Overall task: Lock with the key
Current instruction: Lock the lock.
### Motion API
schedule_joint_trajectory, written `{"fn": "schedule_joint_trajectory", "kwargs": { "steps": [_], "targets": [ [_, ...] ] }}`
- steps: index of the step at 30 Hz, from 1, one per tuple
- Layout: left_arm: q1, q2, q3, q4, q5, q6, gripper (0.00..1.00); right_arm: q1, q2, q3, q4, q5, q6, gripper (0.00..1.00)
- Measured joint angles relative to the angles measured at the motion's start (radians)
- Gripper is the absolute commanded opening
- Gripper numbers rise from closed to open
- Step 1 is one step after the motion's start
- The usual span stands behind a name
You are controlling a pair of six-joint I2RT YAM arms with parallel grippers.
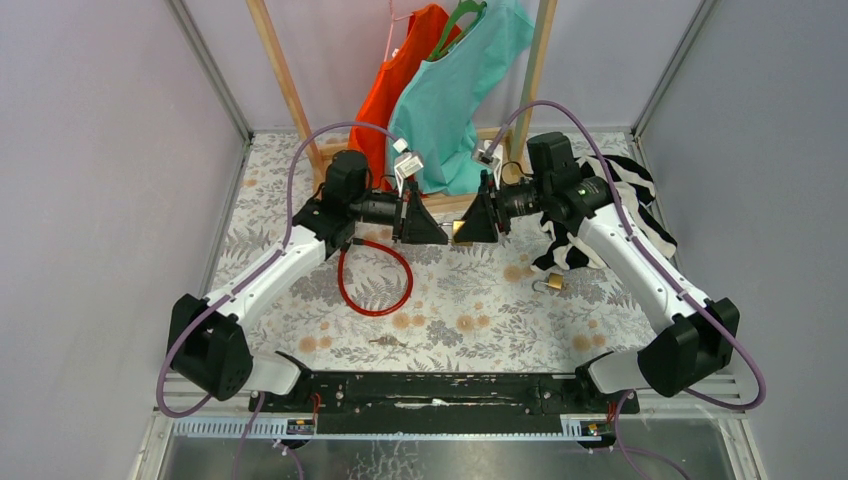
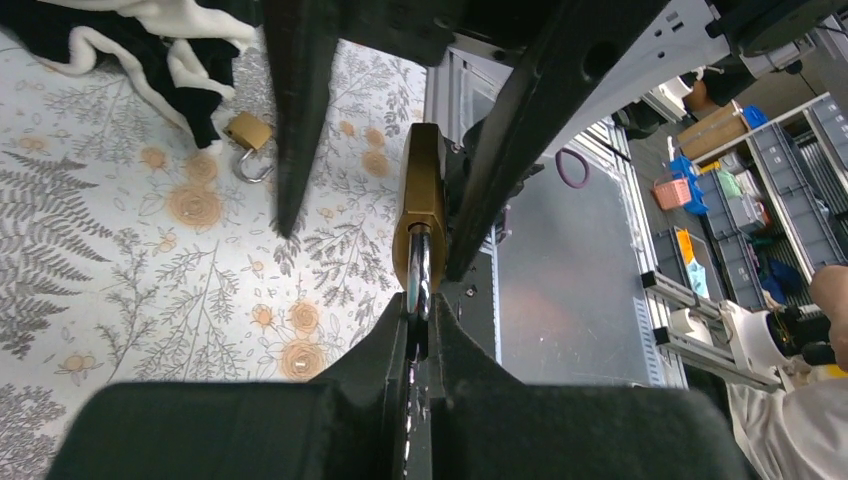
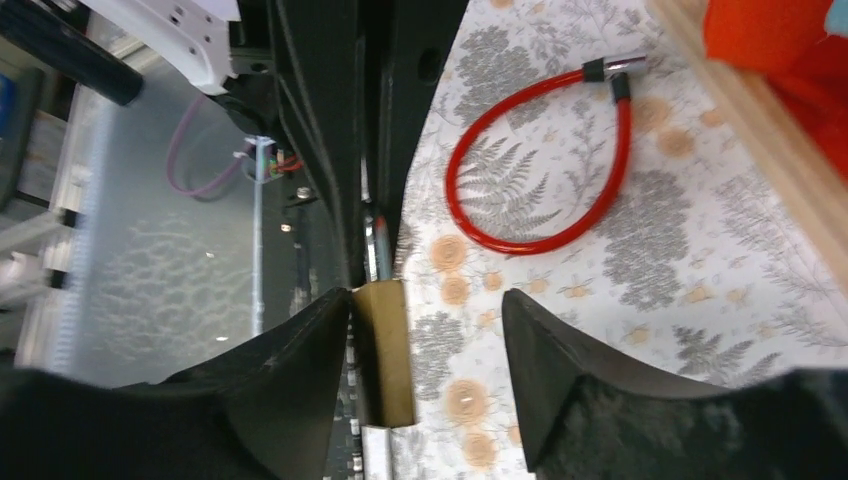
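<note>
A brass padlock (image 1: 461, 232) hangs in the air between my two grippers over the middle of the table. My left gripper (image 2: 420, 315) is shut on its silver shackle (image 2: 418, 270), with the brass body (image 2: 421, 190) pointing away. My right gripper (image 3: 427, 300) is open and straddles the body (image 3: 385, 350). Its left finger (image 3: 300, 350) touches the brass and the right finger (image 3: 560, 350) stands apart. A silver piece (image 3: 375, 450), perhaps the key, sticks out of the body's near end. In the top view the grippers meet tip to tip, left (image 1: 440, 230) and right (image 1: 472, 226).
A second brass padlock (image 1: 553, 284) lies on the floral cloth to the right, beside a black-and-white garment (image 1: 610, 215). A red cable loop (image 1: 375, 278) lies left of centre. A small dark object (image 1: 385, 341) lies near the front. A wooden rack (image 1: 285, 80) with orange and teal clothes stands behind.
</note>
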Motion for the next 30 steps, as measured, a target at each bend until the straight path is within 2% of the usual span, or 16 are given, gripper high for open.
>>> {"fn": "schedule_joint_trajectory", "kwargs": {
  "steps": [2,5,15,24,30],
  "targets": [
    [-0.005,-0.005,-0.008,0.003,0.002,0.002,0.0,0.002,-0.002,0.0,-0.013,0.018,-0.054,0.77],
    [0.006,-0.016,-0.016,0.0,0.001,0.014,0.0,0.0,-0.007,0.0,-0.058,0.034,-0.132,0.8],
    [0.031,-0.06,-0.023,-0.014,-0.016,0.076,0.0,0.0,-0.025,0.026,-0.233,0.076,-0.289,0.76],
    [0.031,-0.068,-0.025,-0.022,-0.021,0.094,0.0,0.0,-0.03,0.098,-0.318,0.101,-0.342,0.6],
    [0.031,-0.068,-0.028,-0.031,-0.022,0.095,0.0,0.0,-0.02,0.16,-0.335,0.103,-0.352,0.33]
  ]
}}
